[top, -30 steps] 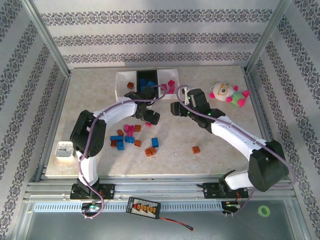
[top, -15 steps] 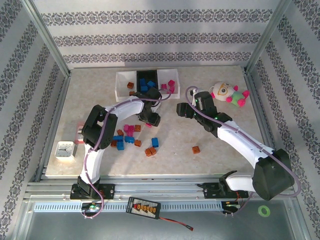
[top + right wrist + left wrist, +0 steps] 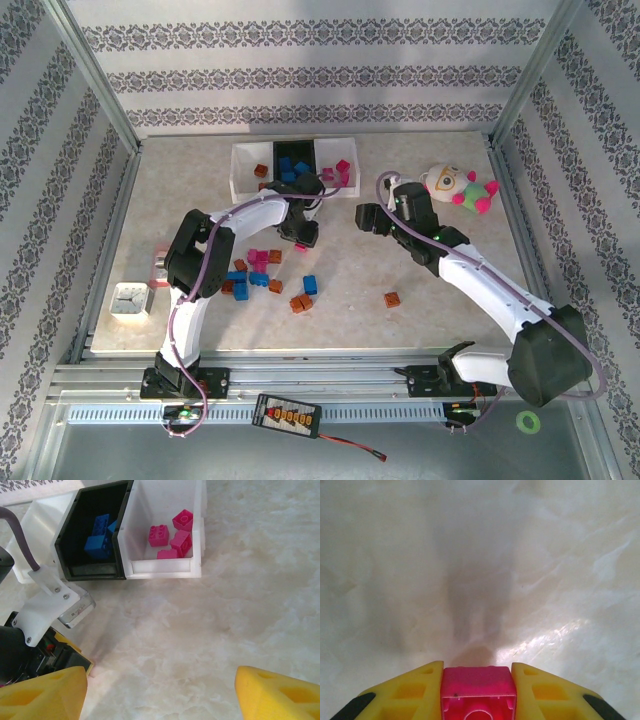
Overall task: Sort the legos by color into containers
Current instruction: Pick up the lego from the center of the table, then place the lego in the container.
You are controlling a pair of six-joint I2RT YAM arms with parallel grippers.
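Note:
My left gripper is shut on a magenta pink lego just above the marble table; from above it hovers in front of the containers. The three containers stand in a row: a white one with an orange brick, a black one with blue bricks, and a white one with pink bricks. Loose legos in orange, blue and pink lie left of centre. My right gripper stands open and empty over bare table, right of the left gripper.
A plush toy lies at the back right. A lone orange brick sits near the right arm. A small white box and a red-and-white packet are at the table's left edge.
My left gripper has shut on the pink lego. The right gripper has drawn back to the right, away from the left one, still open.

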